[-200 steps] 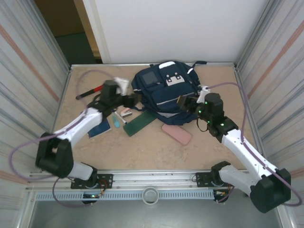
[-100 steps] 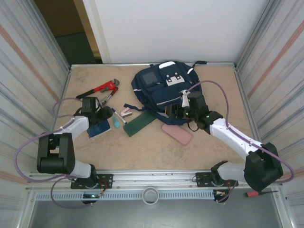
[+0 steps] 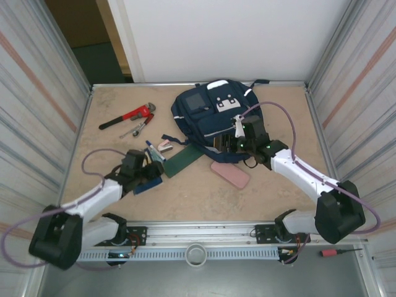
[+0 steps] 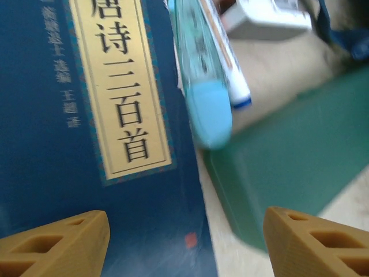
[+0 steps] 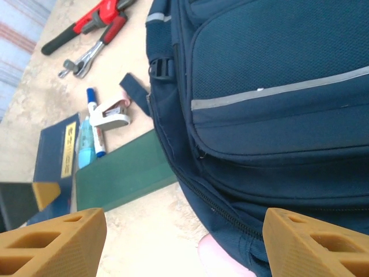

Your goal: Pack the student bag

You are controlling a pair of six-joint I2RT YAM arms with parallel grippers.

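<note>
Two grippers are mine, and both stand spread wide with nothing between the fingers. My left gripper (image 4: 184, 242) hangs low over the blue book (image 4: 86, 127), which has a gold title strip with Chinese characters. My right gripper (image 5: 184, 242) hovers at the near edge of the student bag (image 3: 213, 114).

The bag lies flat at the far middle of the table (image 3: 185, 198), close to the back wall, and it is by far the largest thing here. It is navy fabric, with a white patch and a greyish square panel on its upper face. From my right wrist I see a thin pale reflective stripe across the front pocket, and a second short one at the top left corner. A zip runs along the lower seam. A black buckle sits on the left side, and a dark strap end trails onto the table towards the white stapler (image 5: 112, 115).

A green notebook (image 3: 182, 159) lies near-left of the bag, one corner touching or tucked under the bag's edge. The blue book is just left of it. Between them lie a light-blue tube (image 4: 204, 98) and a marker (image 4: 230, 75), side by side. A pink case (image 3: 230, 174) rests just near of the bag. A red pipe wrench (image 3: 127, 116) lies far left, well apart from the bag.
</note>
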